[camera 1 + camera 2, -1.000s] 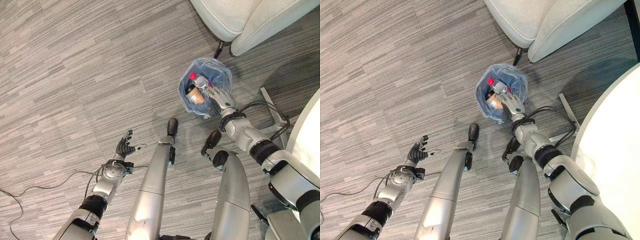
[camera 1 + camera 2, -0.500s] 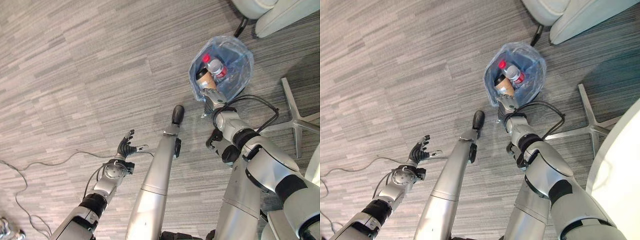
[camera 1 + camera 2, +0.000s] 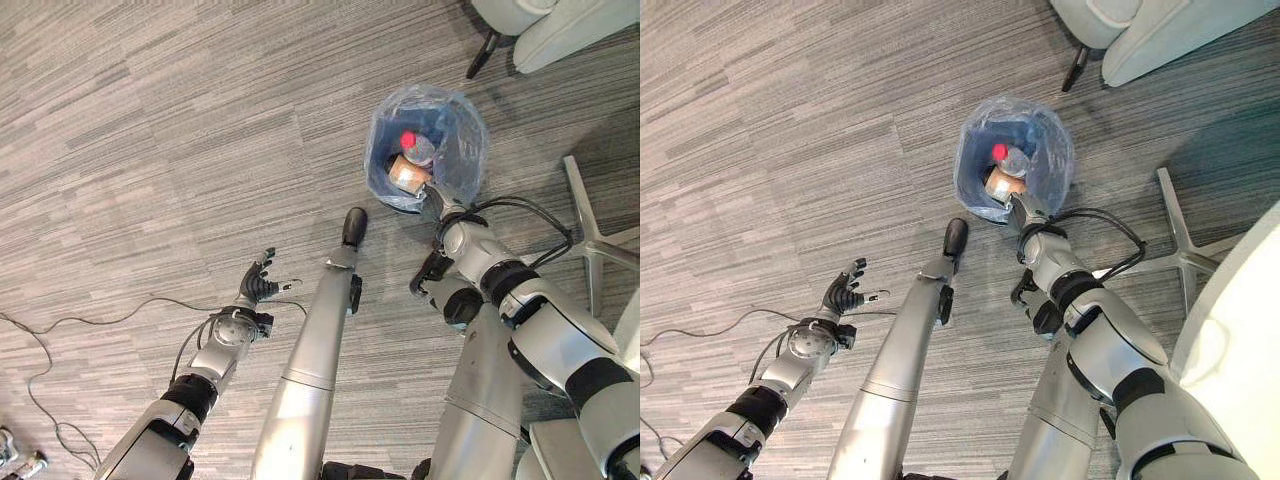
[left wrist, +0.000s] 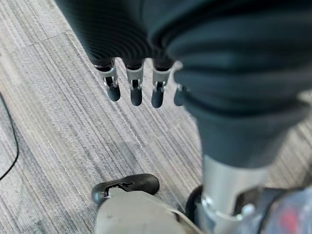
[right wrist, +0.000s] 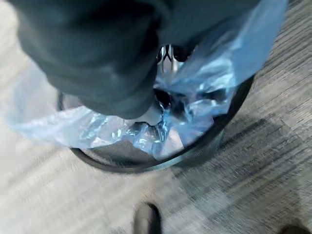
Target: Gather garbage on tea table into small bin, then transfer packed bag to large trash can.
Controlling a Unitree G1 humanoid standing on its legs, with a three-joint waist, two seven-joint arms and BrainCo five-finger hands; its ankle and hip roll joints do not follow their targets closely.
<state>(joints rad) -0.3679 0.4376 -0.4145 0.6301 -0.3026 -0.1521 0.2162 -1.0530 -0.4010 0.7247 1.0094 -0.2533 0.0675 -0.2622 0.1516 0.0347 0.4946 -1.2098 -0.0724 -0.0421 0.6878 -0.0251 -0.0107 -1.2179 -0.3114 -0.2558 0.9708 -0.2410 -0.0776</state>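
A small dark bin (image 3: 384, 197) lined with a blue plastic bag (image 3: 466, 150) stands on the carpet ahead of me. Inside lie a clear bottle with a red cap (image 3: 408, 140) and a brown paper cup (image 3: 405, 175). My right hand (image 3: 438, 203) is at the bin's near rim, its fingers curled into the bunched bag edge (image 5: 163, 119) above the dark rim (image 5: 146, 168). My left hand (image 3: 257, 290) hangs open over bare carpet at the lower left, its fingers (image 4: 136, 90) straight and holding nothing.
A pale upholstered chair (image 3: 560, 25) on a dark leg (image 3: 480, 55) stands just beyond the bin. A metal star-shaped base (image 3: 590, 235) lies on the floor to the right, under a white round table (image 3: 1240, 360). Open carpet stretches to the left.
The camera has shifted. My right hand stays on the bag's near edge, and the cup and bottle lie a little differently in the bag. The left hand has hardly moved.
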